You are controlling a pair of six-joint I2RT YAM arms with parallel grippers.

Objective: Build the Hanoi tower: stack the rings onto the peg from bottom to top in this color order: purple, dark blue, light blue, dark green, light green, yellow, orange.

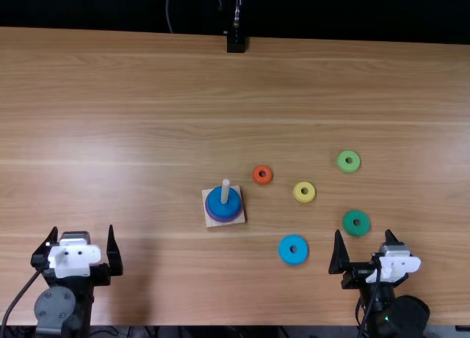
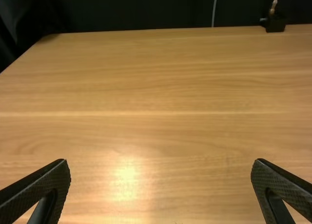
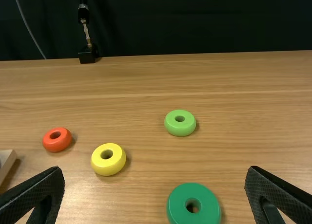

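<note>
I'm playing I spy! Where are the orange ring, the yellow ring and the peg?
Orange ring (image 3: pixel 57 144): right wrist view, near side.
Yellow ring (image 3: pixel 108 166): right wrist view, near side.
Peg (image 1: pixel 225 192): top view, bare shaft.

Before me the square, pale wooden base (image 1: pixel 241 219) lies flat on the bench (image 1: pixel 132 132), its round light wooden peg (image 1: pixel 225 191) upright through a flat purple ring (image 1: pixel 225 220) with a dark blue ring (image 1: pixel 231 206) on top. Loose to its right, flat and apart, I see a glossy orange ring (image 1: pixel 257 178), a yellow one (image 1: pixel 298 195), light green (image 1: pixel 342 163) farthest off, dark green (image 1: pixel 349 225), and light blue (image 1: pixel 285 251) nearest my edge.
</note>
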